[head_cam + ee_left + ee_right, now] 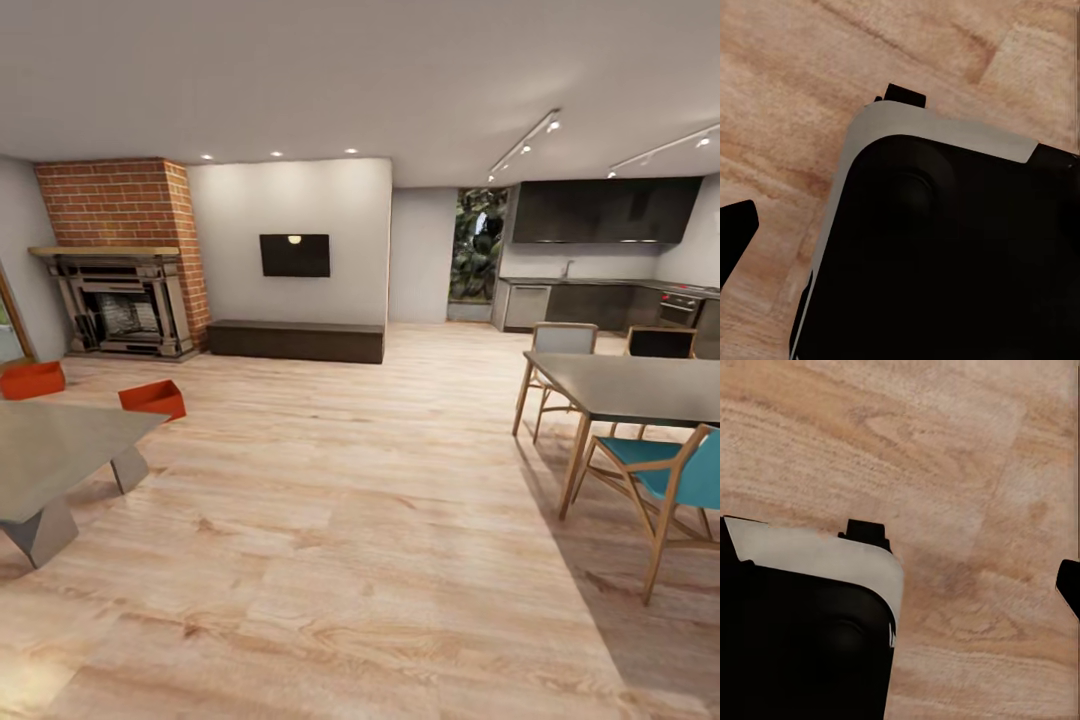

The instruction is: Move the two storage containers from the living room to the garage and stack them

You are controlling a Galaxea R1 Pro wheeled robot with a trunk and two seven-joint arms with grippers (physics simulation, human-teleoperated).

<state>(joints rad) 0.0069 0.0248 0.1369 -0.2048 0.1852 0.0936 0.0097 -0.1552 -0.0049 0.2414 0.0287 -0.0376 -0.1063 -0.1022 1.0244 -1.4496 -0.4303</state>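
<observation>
Room: living room, light wood plank floor (350, 520).
Bins: two red-orange rectangular bins (152, 398) far left, nearer left arm.
Pincers: both open and empty.

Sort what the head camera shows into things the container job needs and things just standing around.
Needed:
- storage container on the wood floor, near the fireplace
- second storage container beside the grey table

Standing around:
- brick fireplace
- wall TV
- grey table
- dining table
- teal chair

Wood plank floor (330, 520), brick fireplace (125, 260), dining table (640, 385)
</observation>
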